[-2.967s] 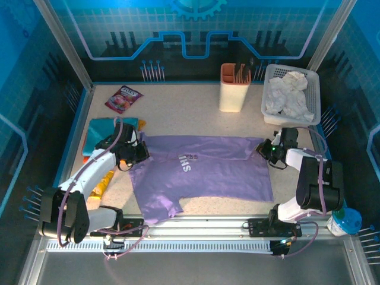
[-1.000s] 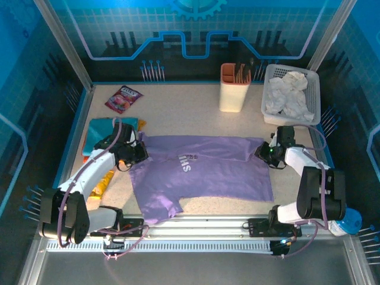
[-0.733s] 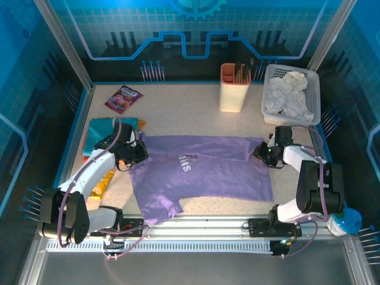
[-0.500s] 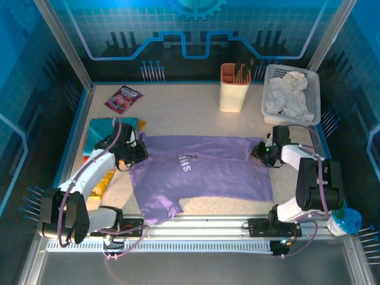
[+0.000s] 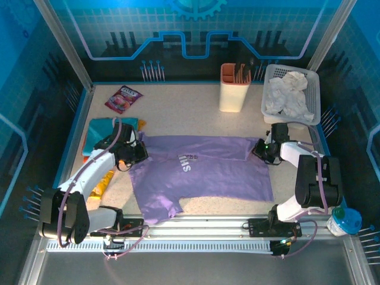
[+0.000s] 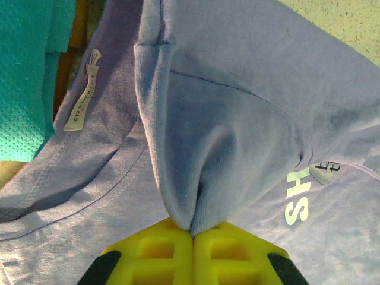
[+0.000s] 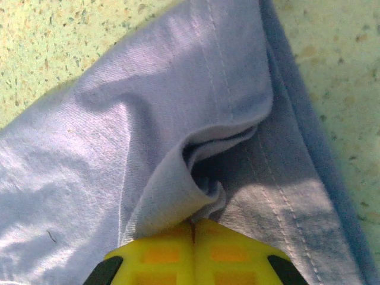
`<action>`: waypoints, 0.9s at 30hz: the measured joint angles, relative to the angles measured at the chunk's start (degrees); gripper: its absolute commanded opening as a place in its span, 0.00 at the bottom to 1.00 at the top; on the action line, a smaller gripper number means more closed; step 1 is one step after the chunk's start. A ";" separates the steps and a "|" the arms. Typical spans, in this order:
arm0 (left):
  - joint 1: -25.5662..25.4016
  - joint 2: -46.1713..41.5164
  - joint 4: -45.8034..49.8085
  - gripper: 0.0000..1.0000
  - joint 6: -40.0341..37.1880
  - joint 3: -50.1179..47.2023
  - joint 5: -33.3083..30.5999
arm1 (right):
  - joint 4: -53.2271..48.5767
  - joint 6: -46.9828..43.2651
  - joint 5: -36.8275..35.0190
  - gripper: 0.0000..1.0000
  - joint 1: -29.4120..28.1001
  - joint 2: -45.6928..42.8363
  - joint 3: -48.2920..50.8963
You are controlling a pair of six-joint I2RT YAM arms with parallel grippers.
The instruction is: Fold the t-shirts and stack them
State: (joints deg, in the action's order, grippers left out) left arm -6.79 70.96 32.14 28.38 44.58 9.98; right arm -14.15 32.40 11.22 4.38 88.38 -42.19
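Right now, pinched shut with the left end effector (image 6: 192,234) on a raised fold of the lavender t-shirt (image 5: 208,172) by the collar, white lettering off to the right of the tips. Same at the right end effector (image 7: 193,224): fingers together, clamped on a bunched fold beside a stitched hem. Between the two end effectors, spread out on the surface (image 5: 190,113). Just left of the left end effector: teal t-shirt (image 6: 24,77).

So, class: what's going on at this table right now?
A lavender t-shirt lies spread on the table, held at both ends. The left gripper is shut on a fold of cloth near the collar, the right gripper on a fold at the opposite end. A teal t-shirt lies at the left.
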 measured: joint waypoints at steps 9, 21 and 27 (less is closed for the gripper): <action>0.07 -0.72 0.63 0.00 0.00 0.00 0.00 | -9.57 -2.49 -2.47 0.00 0.24 -1.92 -3.80; 0.22 -0.96 0.68 0.00 0.02 0.00 0.46 | -17.75 -3.96 -3.56 0.06 2.29 -2.05 -4.92; 0.31 -0.96 1.11 0.00 0.07 0.00 1.62 | -17.75 -3.96 -3.50 0.17 2.51 -1.49 -4.79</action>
State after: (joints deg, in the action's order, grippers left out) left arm -6.48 70.00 33.26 28.45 44.58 11.60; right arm -31.90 28.45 7.73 6.90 86.89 -46.98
